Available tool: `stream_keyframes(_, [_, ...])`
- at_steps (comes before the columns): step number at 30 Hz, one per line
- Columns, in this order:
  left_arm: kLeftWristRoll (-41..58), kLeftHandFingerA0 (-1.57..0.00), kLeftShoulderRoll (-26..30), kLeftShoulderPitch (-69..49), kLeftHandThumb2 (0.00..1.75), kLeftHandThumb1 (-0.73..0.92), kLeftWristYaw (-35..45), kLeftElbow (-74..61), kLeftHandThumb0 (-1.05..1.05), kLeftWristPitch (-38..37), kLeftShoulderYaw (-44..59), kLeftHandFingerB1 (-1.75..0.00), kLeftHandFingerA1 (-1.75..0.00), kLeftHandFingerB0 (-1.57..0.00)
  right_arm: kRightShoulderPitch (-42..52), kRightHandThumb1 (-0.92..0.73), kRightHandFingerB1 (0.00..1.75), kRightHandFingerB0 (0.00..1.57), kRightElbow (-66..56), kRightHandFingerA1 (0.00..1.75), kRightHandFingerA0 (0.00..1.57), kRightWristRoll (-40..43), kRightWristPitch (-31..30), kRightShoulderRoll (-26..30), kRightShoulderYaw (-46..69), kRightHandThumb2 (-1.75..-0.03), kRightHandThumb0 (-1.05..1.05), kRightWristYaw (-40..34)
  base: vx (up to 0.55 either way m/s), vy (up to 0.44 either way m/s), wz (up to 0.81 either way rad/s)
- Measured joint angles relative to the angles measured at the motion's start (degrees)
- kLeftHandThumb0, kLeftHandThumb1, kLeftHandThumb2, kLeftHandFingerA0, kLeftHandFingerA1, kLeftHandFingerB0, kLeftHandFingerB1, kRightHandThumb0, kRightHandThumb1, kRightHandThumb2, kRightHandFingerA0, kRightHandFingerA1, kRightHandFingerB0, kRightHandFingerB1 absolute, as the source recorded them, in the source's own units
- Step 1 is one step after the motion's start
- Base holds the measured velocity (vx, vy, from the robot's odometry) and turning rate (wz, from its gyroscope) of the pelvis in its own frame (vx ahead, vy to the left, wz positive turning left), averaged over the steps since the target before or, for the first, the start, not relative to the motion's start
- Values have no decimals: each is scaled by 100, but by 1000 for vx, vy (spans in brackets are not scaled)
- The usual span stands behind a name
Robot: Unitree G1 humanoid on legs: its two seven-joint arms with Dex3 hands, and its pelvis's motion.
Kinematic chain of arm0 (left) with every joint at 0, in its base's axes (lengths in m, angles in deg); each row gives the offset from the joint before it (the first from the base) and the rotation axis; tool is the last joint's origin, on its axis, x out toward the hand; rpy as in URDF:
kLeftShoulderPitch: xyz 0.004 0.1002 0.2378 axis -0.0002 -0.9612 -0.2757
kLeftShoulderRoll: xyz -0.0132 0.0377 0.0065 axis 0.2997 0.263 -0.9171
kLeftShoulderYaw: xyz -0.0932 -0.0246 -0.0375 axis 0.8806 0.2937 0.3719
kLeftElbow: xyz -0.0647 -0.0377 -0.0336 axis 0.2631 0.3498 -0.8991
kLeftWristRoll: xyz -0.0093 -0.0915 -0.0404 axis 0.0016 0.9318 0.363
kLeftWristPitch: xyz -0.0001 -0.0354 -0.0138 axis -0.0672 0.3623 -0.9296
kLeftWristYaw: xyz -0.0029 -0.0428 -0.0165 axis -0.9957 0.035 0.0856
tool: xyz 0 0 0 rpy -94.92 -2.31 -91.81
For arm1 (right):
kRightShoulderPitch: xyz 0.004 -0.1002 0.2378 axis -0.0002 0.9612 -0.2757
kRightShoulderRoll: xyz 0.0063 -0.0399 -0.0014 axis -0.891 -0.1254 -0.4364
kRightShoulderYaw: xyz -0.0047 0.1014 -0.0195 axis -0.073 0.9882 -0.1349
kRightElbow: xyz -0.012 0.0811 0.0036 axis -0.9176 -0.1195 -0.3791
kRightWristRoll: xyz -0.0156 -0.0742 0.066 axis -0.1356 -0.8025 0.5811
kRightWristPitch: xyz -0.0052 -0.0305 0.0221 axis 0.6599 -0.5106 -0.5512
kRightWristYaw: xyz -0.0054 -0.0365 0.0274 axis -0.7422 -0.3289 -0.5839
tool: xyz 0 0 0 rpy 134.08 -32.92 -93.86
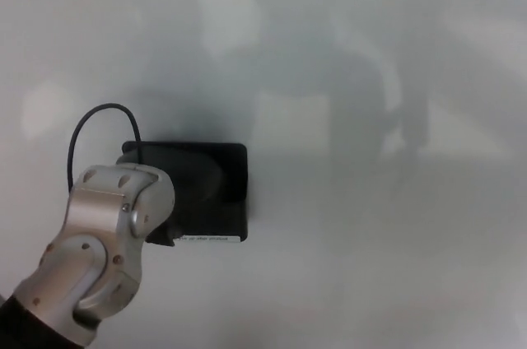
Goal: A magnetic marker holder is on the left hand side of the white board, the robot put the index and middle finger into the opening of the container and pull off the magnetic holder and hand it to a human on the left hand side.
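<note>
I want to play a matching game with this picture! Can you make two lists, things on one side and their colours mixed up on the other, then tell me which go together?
Things:
1. marker holder
2. whiteboard
3. wrist joint

Colours:
a. silver-grey
b. black
c. white

Pairs: 1-b, 2-c, 3-a

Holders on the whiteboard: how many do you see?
1. The black holder sits on the whiteboard at lower left, partly covered by the left hand. Nothing else is on the board.
</note>
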Motion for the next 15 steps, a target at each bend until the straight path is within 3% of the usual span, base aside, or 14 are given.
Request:
stream_keyframes(3, [199, -75, 63, 35, 66, 89, 41, 47, 12, -68, 51, -75, -109, -71, -8, -78, 29, 20, -2, 51, 80, 2, 3, 0, 3, -68, -45, 12, 0, 0, 0])
stream_keyframes(4, [237, -60, 75, 40, 65, 90, 45, 57, 12, -77, 57, -132, -156, -51, -8, -79, 29, 21, -2, 50, 79, 2, 3, 0, 4, -67, -43, 14, 0, 0, 0])
stream_keyframes(5, [330, -60, 108, 49, 65, 90, 52, 75, 12, -97, 71, -132, -156, -51, -8, -79, 29, 21, -2, 50, 79, 3, 4, 0, 5, -67, -43, 20, 0, 0, 0])
stream_keyframes(6, [368, -48, 118, 48, 103, 92, 60, 78, 16, -101, 83, -140, -167, -52, -8, -78, 29, 23, -2, 49, 79, 3, 4, 0, 4, -65, -43, 22, 0, 0, 0])
stream_keyframes(7, [396, -48, 127, 43, 103, 92, 67, 78, 16, -104, 94, -140, -167, -52, -9, -78, 29, 23, -2, 49, 79, 1, 5, 0, 4, -65, -43, 22, 0, 0, 0])
stream_keyframes(8, [520, -54, 133, 38, 103, 92, 107, 98, 15, -111, 150, -134, -166, -62, -8, -78, 29, 23, -2, 49, 79, 0, 5, 0, 3, -65, -44, 22, 0, 0, 0])
stream_keyframes(10, [737, -54, 110, 76, 103, 92, 209, 170, 15, -109, 250, -134, -166, -62, -16, -78, 29, 23, -2, 49, 79, -3, 5, -7, -1, -65, -44, 23, 0, 0, 0])
stream_keyframes(11, [737, -59, 110, 76, 101, 92, 209, 170, 10, -109, 250, -137, -158, -63, -16, -79, 29, 23, -2, 48, 78, -3, 5, -7, -1, -66, -43, 23, 0, 0, 0])
stream_keyframes(12, [880, -59, 96, 112, 119, 82, 281, 224, 9, -91, 328, -138, -164, -59, -24, -79, 29, 22, -3, 48, 78, -4, 5, -13, -6, -67, -43, 23, 0, 0, 0])
stream_keyframes(15, [1031, -61, 73, 142, 123, 76, 368, 250, 5, -10, 385, -145, -169, -56, -30, -79, 29, 23, -4, 47, 79, -4, 5, -19, -6, -66, -44, 23, 0, 0, 0])
